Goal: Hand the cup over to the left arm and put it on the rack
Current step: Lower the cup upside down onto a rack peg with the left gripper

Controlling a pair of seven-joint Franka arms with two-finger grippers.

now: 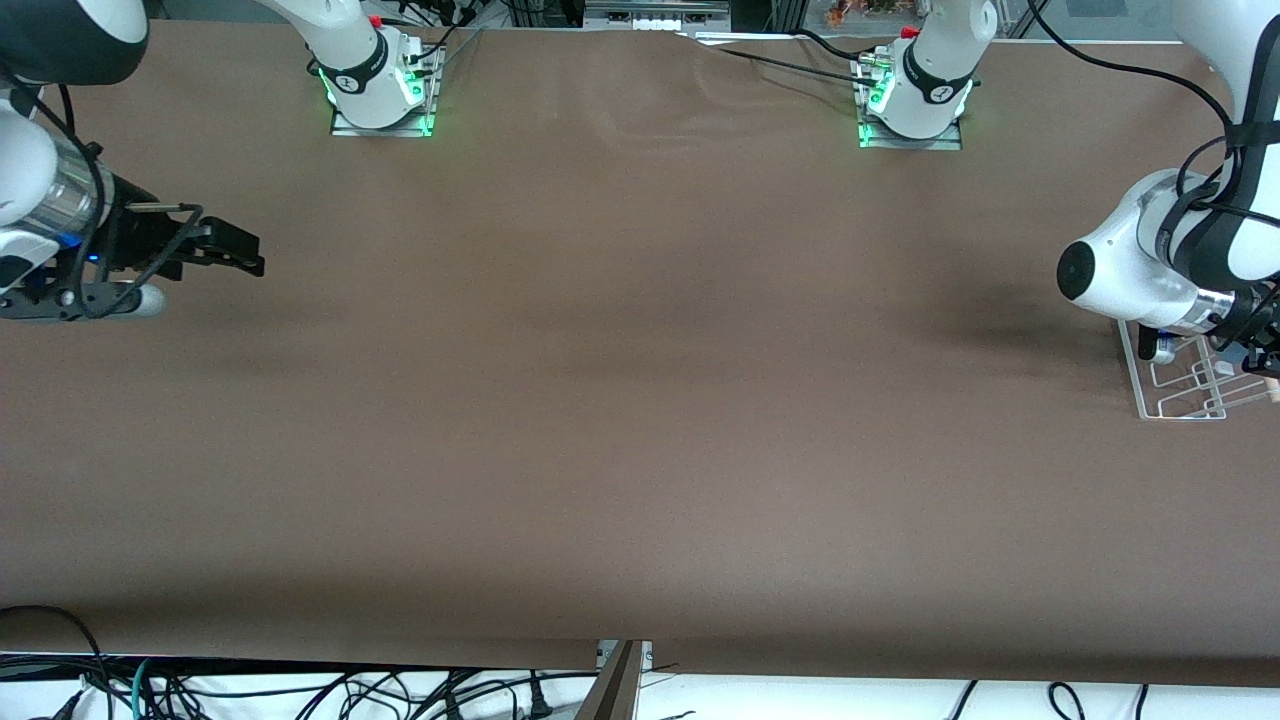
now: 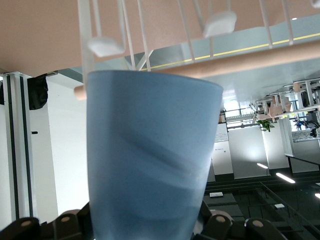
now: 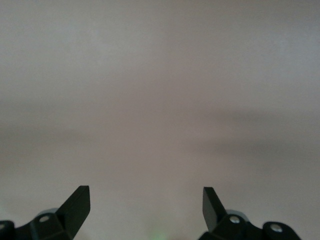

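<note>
Left wrist view: the left gripper [image 2: 145,227] is clamped on one cup [image 2: 150,155], a light-blue tapered tumbler without a handle. The black fingers [image 2: 217,222] bear against the narrow end of the cup on two sides; the wide rim points away from the wrist, toward the rack [image 2: 140,30]. The rim lies just beside the rack's white wire dividers; contact between the two cannot be determined. Two white pegs [image 2: 220,22] are visible among the wires, and one pale wooden dowel [image 2: 250,60] crosses the view close to the cup's rim.

Front view: the left gripper [image 1: 1245,345] is at the left arm's end of the table, directly over the rack [image 1: 1175,385]. The wrist of the left arm [image 1: 1150,265] covers most of the gripper, and the cup is not distinguishable in this view. One rack stands on the table [image 1: 640,400]; its clear base and white loops project toward the front camera from under the wrist, and the end of the dowel [image 1: 1272,392] shows at the edge of the view.

Right wrist view: the right gripper [image 3: 145,200] is spread wide, with two black fingertips [image 3: 77,202] well apart and nothing between them. Only bare table surface lies under it.

Front view: the right gripper [image 1: 225,245] is moving over the right arm's end of the table, well apart from the rack and the cup. One silver wrist collar [image 1: 70,195] and one blue light [image 1: 68,241] are visible on the right arm.

Count: two arms, two grippers, one cup, one rack.
</note>
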